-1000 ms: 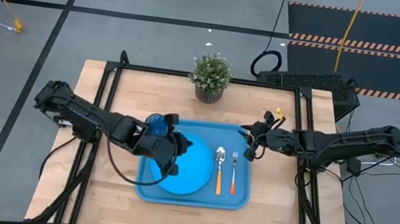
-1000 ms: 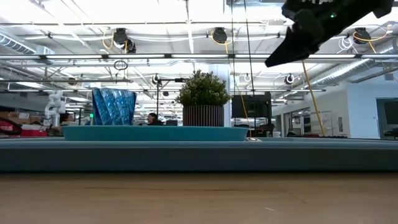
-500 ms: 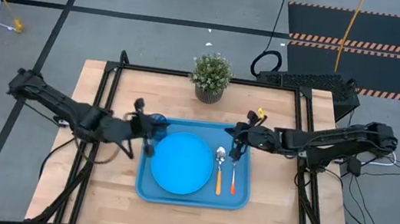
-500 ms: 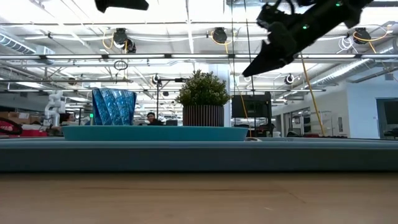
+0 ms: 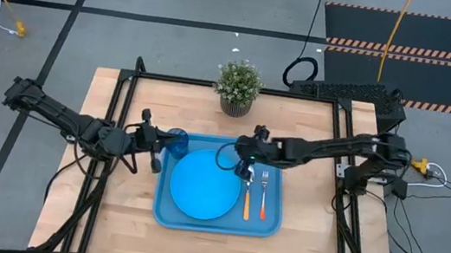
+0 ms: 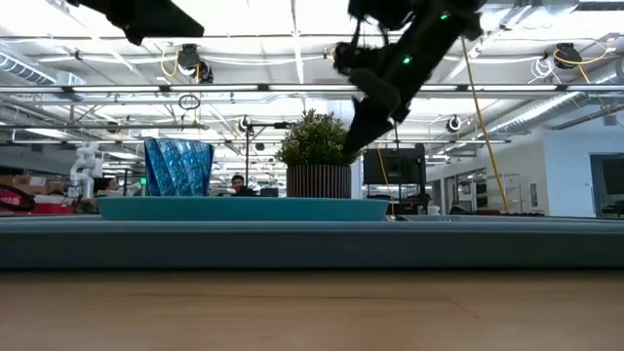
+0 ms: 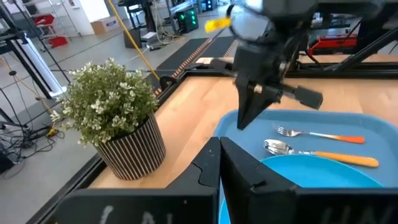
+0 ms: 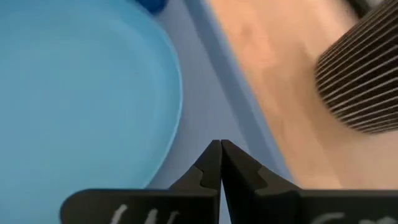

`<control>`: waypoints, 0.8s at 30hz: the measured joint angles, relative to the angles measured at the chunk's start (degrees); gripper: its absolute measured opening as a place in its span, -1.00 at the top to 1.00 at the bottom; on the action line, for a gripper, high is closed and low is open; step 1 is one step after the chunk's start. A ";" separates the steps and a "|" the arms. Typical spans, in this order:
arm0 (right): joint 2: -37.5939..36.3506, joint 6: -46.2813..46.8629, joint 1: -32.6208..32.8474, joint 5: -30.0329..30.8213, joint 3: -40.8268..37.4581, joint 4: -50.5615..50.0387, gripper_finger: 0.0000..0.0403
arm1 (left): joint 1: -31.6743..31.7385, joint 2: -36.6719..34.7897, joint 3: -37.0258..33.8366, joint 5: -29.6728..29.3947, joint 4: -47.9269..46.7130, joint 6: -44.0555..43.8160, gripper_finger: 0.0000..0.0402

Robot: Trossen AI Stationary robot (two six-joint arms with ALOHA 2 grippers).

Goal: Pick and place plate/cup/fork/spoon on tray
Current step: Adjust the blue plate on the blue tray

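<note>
The blue tray (image 5: pixel 269 224) lies mid-table. On it are the sky-blue plate (image 5: pixel 205 185), the dark blue cup (image 5: pixel 176 140) in the far left corner, the spoon (image 5: pixel 246 192) and the fork (image 5: pixel 264 193), side by side right of the plate. My left gripper (image 5: pixel 153 148) hangs shut by the tray's left rim, beside the cup, with nothing in it. My right gripper (image 5: pixel 241 156) is shut and bare, slanting down over the tray's far part between the plate and the spoon's bowl (image 7: pixel 277 147). In the right wrist view its fingertips (image 8: pixel 219 155) hover over the tray floor beside the plate (image 8: pixel 74 87).
A potted plant (image 5: pixel 238 86) in a striped pot stands at the table's far edge, just behind the tray. A black frame rail (image 5: pixel 230 88) runs round the tabletop. Bare wood (image 5: pixel 209 251) lies near the front edge and on both sides of the tray.
My left gripper has drawn back from over the plate toward the table's left edge and is still moving slowly beside the cup. My right gripper has swung from the tray's far right corner toward the left, over the tray's far part, sinking a little, and has shut on nothing.
</note>
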 joint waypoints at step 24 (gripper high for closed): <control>8.20 3.95 -2.89 -7.29 3.60 -3.24 1.00 | -0.51 -9.68 -11.48 -0.13 0.27 -3.64 0.97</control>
